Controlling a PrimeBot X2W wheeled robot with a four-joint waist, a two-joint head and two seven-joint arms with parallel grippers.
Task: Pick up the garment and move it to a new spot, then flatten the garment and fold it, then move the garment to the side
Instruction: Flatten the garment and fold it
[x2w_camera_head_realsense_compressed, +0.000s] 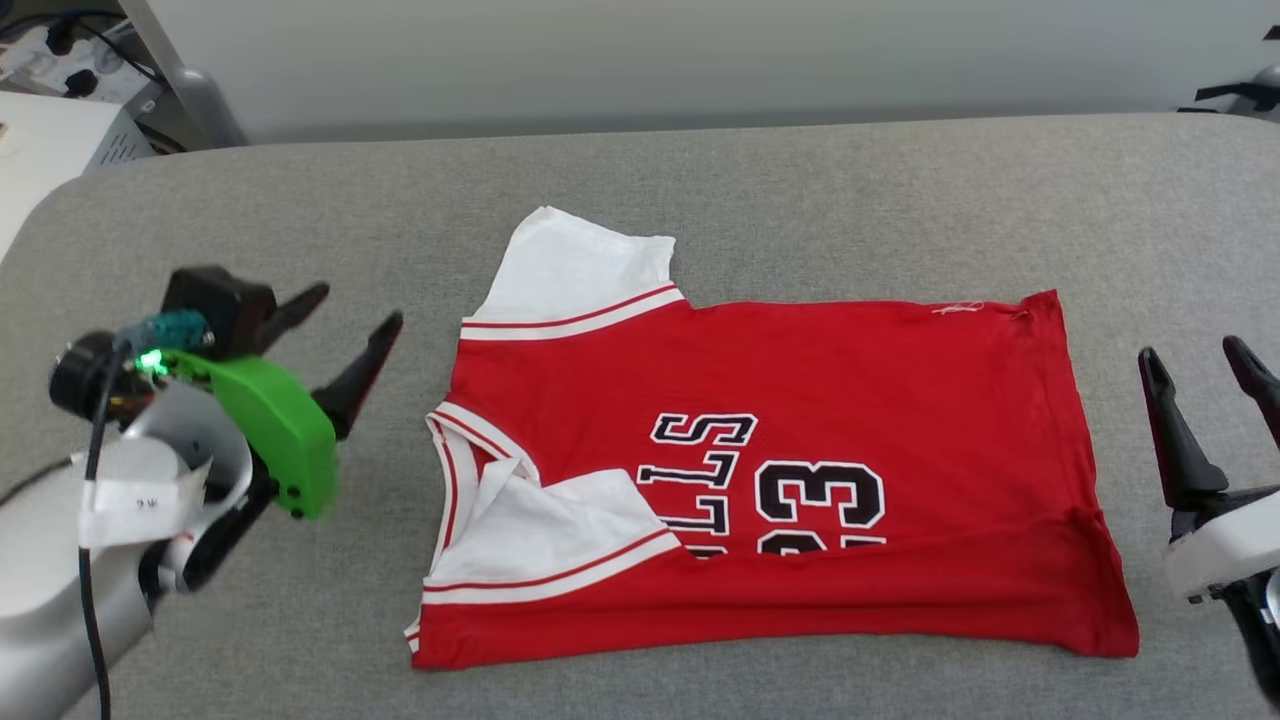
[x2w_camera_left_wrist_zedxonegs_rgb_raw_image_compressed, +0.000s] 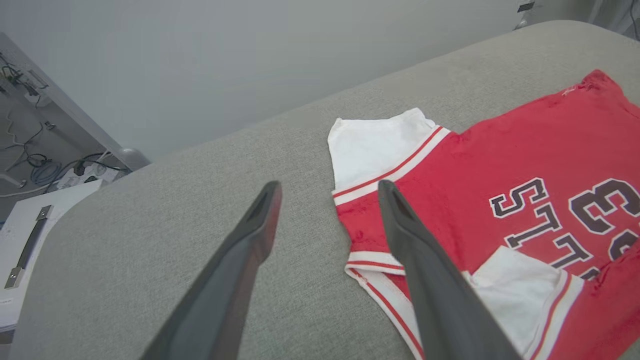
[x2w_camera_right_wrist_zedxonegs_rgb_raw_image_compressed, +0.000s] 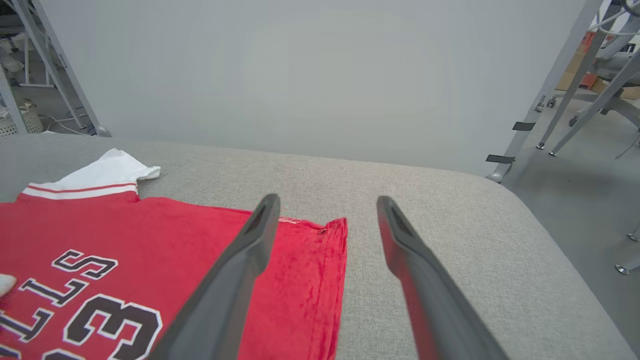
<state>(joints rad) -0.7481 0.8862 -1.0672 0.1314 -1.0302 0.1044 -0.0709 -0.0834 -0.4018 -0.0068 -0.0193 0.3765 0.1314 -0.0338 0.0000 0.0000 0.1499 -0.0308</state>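
Two empty tools, fingers apart: L tool (x2w_camera_head_realsense_compressed: 358, 305) hovered beside collar end of shirt (x2w_camera_head_realsense_compressed: 850, 380), R tool (x2w_camera_head_realsense_compressed: 1190, 350) beside its hem. Shirt lay on desk (x2w_camera_head_realsense_compressed: 700, 180) btwn them, near edge folded over.

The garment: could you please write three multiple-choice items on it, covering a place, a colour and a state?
1. The garment lies: A. between the left gripper and right gripper. B. left of both. C. off the edge.
2. Its sleeves are: A. black. B. green. C. white.
3. Both grippers' jaws are: A. shut on cloth. B. open, empty. C. shut, empty.
Answers: A, a gripper shows on each side; C, both sleeves show white; B, the wrist views show parted jaws holding nothing.
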